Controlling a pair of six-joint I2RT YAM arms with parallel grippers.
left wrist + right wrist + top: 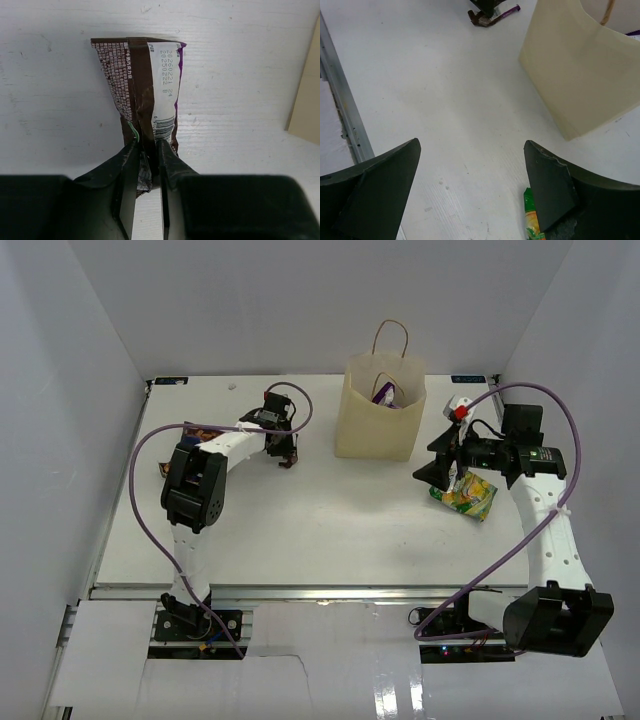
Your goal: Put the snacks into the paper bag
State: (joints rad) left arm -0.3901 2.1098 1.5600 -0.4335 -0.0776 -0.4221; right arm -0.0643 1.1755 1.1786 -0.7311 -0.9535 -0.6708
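The tan paper bag [378, 410] stands upright at the back middle with a purple packet [385, 394] showing inside its mouth; its wall shows in the right wrist view [575, 70]. My left gripper [285, 452] is shut on a small brown packet [142, 90] with a white barcode strip, left of the bag; the fingers [129, 160] pinch its lower end just above the table. My right gripper [472, 150] is open and empty, right of the bag. A green-yellow packet [466, 495] lies on the table under it, its tip beside the right finger [532, 220].
White walls enclose the table on three sides. Another packet [205, 435] lies partly hidden behind the left arm at the left side. The table's metal front edge [300, 592] runs near the arm bases.
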